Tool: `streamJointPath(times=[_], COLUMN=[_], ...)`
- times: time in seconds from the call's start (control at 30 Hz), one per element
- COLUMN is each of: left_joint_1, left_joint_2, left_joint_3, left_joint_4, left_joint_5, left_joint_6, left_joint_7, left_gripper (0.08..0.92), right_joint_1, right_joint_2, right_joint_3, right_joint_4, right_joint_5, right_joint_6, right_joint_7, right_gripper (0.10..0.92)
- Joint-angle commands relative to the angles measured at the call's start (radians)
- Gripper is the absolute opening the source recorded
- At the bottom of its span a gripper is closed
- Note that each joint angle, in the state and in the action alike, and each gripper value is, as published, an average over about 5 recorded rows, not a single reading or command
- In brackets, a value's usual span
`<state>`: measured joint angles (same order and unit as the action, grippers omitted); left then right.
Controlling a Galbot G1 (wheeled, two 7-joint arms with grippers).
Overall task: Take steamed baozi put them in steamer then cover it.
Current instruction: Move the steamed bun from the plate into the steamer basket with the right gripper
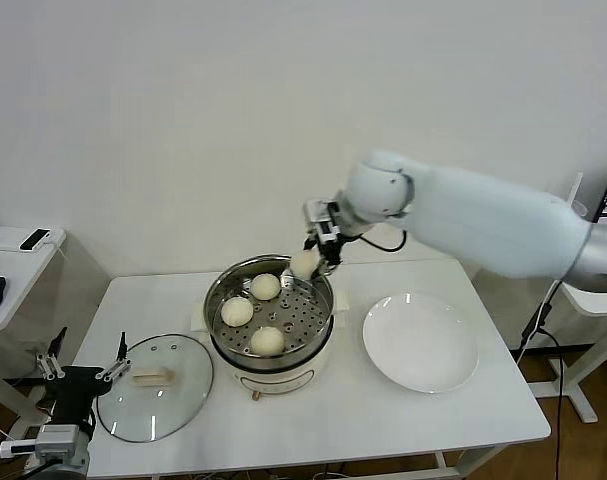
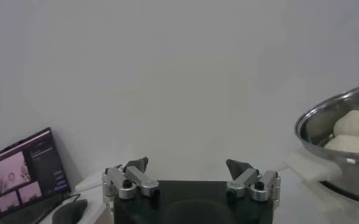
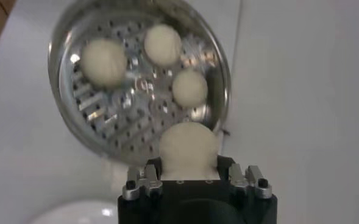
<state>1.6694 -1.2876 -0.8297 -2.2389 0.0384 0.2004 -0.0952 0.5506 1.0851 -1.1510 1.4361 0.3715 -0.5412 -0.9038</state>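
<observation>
The steamer (image 1: 323, 300), a shiny perforated steel basket on a white pot base, stands mid-table with three cream-white baozi (image 1: 237, 311) (image 1: 265, 286) (image 1: 268, 341) inside. My right gripper (image 1: 311, 262) hovers over the steamer's far right rim, shut on a baozi (image 3: 188, 150); the wrist view shows the bun pressed between both fingers above the basket (image 3: 69, 115). The cover (image 1: 188, 385), a clear glass lid with a cream handle, lies flat on the table left of the steamer. My left gripper (image 2: 189, 167) is parked high above the table's left corner, open and holding nothing.
A white plate (image 1: 420, 341) with nothing on it sits right of the steamer. A side table (image 1: 13, 250) with a dark object stands at the far left. A laptop (image 2: 27, 172) shows in the left wrist view. White wall behind.
</observation>
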Motion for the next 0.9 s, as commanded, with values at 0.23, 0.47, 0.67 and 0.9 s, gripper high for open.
streamJointPath(times=[0.23,0.47,0.67,0.9], left_joint_1=[0.001,-0.005,-0.007,-0.006], left_joint_2=[0.001,0.006,0.005,0.006], left_joint_3=[-0.008,-0.007,-0.006,-0.007], left_joint_4=[0.011,0.018,0.018,0.017], left_joint_5=[-0.003,-0.004,-0.004,-0.003], left_joint_6=[-0.005,-0.005,-0.005,-0.005], left_joint_7=[0.002,0.002,0.002,0.002], left_gripper=[0.823,0.823,0.823,0.823], right_joint_1=[-0.154,-0.179,-0.192,-0.196], right_joint_2=[0.101,0.113,0.112,0.112], right_joint_3=[-0.04,-0.018,-0.012,0.004], right_joint_4=[-0.085,-0.134,-0.147,-0.137], right_joint_5=[-0.017,-0.049,-0.088,-0.069], right_joint_6=[-0.095,-0.086,-0.079,-0.081], right_joint_7=[0.065,0.064,0.063,0.062], right_gripper=[0.562,0.562,0.563,0.579])
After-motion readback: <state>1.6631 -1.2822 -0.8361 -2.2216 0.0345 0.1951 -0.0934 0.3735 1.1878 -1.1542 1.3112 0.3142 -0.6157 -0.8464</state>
